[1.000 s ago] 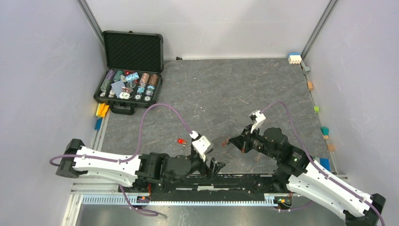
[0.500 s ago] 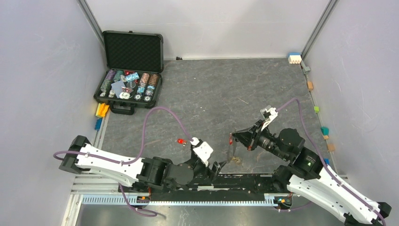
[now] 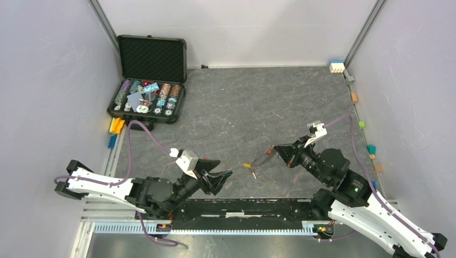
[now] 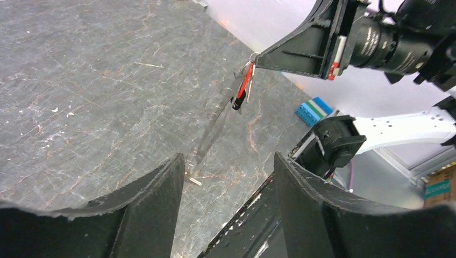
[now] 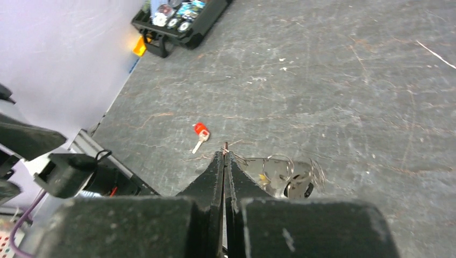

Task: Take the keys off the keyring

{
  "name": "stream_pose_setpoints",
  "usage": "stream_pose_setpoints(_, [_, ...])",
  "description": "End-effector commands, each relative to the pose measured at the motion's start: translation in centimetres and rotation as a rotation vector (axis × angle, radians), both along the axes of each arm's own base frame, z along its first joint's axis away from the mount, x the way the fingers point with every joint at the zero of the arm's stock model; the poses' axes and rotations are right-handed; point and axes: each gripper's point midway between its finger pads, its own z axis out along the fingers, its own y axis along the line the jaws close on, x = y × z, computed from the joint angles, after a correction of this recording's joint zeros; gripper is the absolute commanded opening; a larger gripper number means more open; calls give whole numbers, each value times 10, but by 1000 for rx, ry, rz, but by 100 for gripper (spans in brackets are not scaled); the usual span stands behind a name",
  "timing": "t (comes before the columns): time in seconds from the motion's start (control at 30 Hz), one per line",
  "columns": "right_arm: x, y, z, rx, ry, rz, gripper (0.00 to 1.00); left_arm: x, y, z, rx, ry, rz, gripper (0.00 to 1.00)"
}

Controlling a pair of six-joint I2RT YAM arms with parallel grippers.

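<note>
1. Progress partial: one red-headed key (image 5: 200, 132) lies loose on the counter (image 5: 333, 80), apart from the keyring (image 4: 215, 121).
2. Right end effector (image 5: 225, 157) is pinched closed on the keyring's top; the strap hangs off it.
3. Red and black keys (image 4: 242, 91) are attached near the top, yet to come off.
4. Left end effector (image 4: 228, 158) gapes wide, empty, near the strap.

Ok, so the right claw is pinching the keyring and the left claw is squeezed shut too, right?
Not quite. The right gripper is shut on the keyring, but the left gripper is open. The left wrist view shows it spread wide, gripping nothing.
</note>
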Motion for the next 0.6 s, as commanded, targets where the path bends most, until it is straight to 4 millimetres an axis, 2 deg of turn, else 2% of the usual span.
stream_pose_setpoints(0.0, [12, -15, -1, 30, 32, -129, 0, 2, 1, 10, -49, -16, 14, 70])
stream_pose_setpoints(0.13, [14, -13, -14, 52, 73, -150, 0, 8, -4, 2, 31, -66, 64, 74])
stream_pose_setpoints(0.3, [12, -5, -17, 75, 91, -121, 0, -3, -32, 2, 74, -148, -8, 77])
stream_pose_setpoints(0.47, [11, -2, -17, 96, 98, -110, 0, -35, -67, 2, 32, -194, -210, 75])
stream_pose_setpoints(0.57, [10, -2, -21, 99, 105, -111, 0, -60, -87, -7, -4, -195, -349, 72])
